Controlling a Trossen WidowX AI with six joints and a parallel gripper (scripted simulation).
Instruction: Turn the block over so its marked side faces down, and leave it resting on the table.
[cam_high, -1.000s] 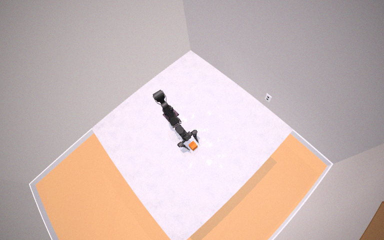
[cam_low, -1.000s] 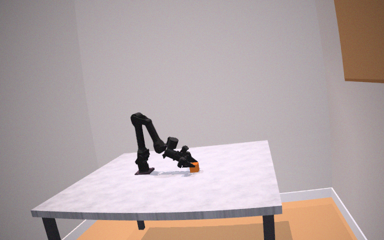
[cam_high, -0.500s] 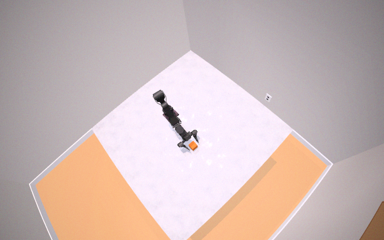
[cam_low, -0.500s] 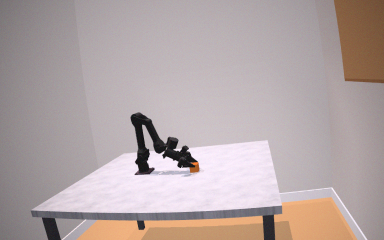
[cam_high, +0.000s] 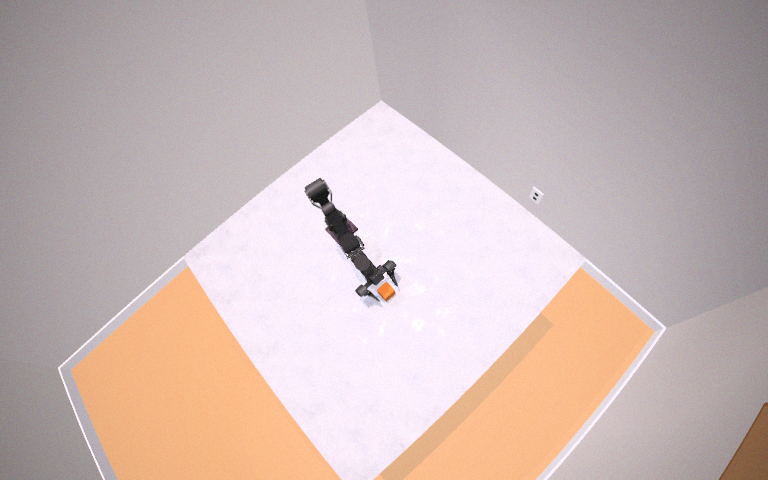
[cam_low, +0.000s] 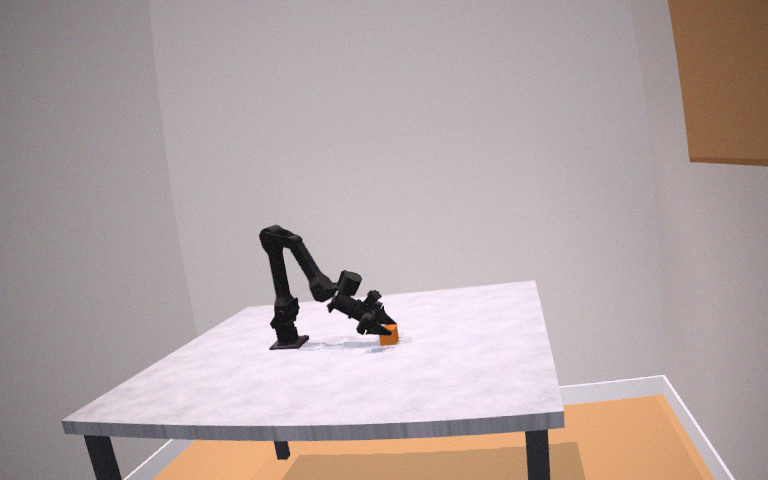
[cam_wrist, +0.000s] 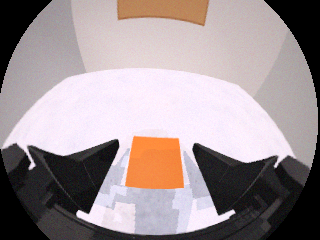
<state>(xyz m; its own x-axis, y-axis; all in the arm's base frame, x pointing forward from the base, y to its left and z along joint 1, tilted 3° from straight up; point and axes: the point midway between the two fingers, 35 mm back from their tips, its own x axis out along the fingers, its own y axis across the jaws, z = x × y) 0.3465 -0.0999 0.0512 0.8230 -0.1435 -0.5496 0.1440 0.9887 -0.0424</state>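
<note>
The orange block (cam_high: 385, 291) (cam_low: 389, 338) (cam_wrist: 155, 170) sits flat on the pale table (cam_high: 407, 384) (cam_low: 339, 390) (cam_wrist: 150, 100). Only plain orange shows on it in all three views; no dark mark is visible, and its underside is hidden. My gripper (cam_high: 387, 292) (cam_low: 393, 328) (cam_wrist: 156, 145) is wide open and slants down at the block. One finger stands on each side of the block, with a gap on both sides in the wrist view. Nothing is held.
The arm's base (cam_low: 288, 343) stands on the table behind the gripper. The table's edges lie well away from the block. Plain walls rise beyond the table, and a brown panel (cam_low: 724, 84) (cam_wrist: 162, 10) is far off.
</note>
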